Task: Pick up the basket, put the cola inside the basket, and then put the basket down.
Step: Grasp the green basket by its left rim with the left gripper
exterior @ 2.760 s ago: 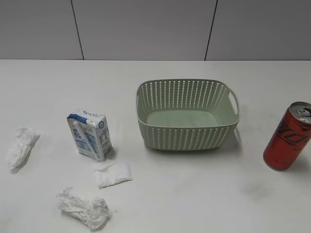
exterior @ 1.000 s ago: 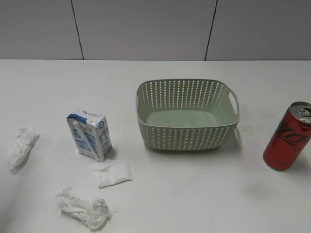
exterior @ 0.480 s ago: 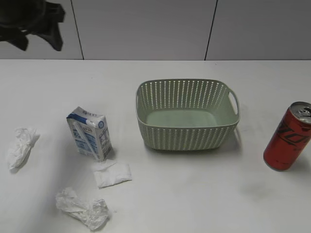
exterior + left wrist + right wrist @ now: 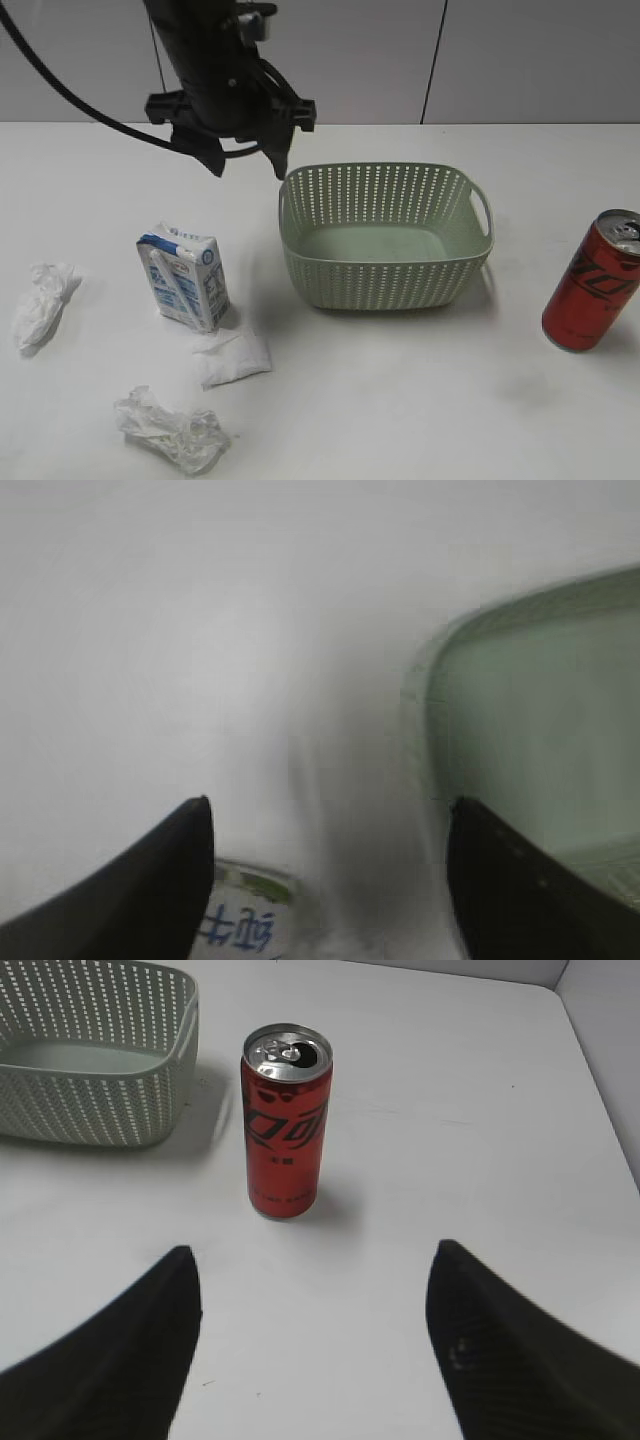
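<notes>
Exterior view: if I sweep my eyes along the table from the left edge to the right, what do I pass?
Crumpled tissue → drink carton → green basket → red cola can.

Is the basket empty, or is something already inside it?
Empty: the basket shows only its bare green floor; the cola stands outside.

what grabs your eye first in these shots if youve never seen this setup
The dark left end effector hangs open in the air just off the left rim of the pale green basket, which sits empty mid-table. Next comes the red cola can, upright at the far right and apart from the basket, squarely ahead of the open right end effector.
</notes>
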You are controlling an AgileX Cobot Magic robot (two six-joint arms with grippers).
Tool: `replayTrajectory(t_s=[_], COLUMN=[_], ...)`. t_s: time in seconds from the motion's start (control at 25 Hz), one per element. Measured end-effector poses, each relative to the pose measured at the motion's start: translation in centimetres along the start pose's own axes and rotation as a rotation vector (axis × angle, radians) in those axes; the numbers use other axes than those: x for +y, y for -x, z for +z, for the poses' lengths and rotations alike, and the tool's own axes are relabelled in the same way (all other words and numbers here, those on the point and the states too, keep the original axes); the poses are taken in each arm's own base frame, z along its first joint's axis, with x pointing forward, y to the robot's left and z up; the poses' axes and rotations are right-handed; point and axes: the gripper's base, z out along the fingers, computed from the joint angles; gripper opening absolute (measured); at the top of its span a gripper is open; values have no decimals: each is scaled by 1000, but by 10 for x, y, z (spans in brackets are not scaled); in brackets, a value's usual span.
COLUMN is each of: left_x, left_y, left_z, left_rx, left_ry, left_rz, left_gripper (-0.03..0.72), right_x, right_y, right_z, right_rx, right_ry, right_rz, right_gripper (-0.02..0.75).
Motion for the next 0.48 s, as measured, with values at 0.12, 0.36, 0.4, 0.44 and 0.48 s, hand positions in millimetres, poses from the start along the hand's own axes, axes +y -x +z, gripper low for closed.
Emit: replayTrajectory(t_s=[0.12, 0.36, 0.4, 0.44, 0.48], left_x=[-15, -29, -30, -32, -33], left_y=[-4, -10, -10, -10, -10], left_z=[21, 53, 57, 61, 64], left_rx=[26, 59, 58, 60, 66], left_ry=[-1, -3, -11, -23, -33], left_rz=[3, -15, -23, -35, -47], left_gripper=[553, 550, 548, 547, 547], right_x=[0, 0, 0, 0, 0], right_y=[0, 0, 0, 0, 0], right_z=[0, 0, 0, 0, 0], right_rx=[0, 0, 0, 0, 0], right_ry=[0, 0, 0, 0, 0], right_rz=[0, 0, 0, 0, 0], right_gripper=[534, 534, 534, 534, 534])
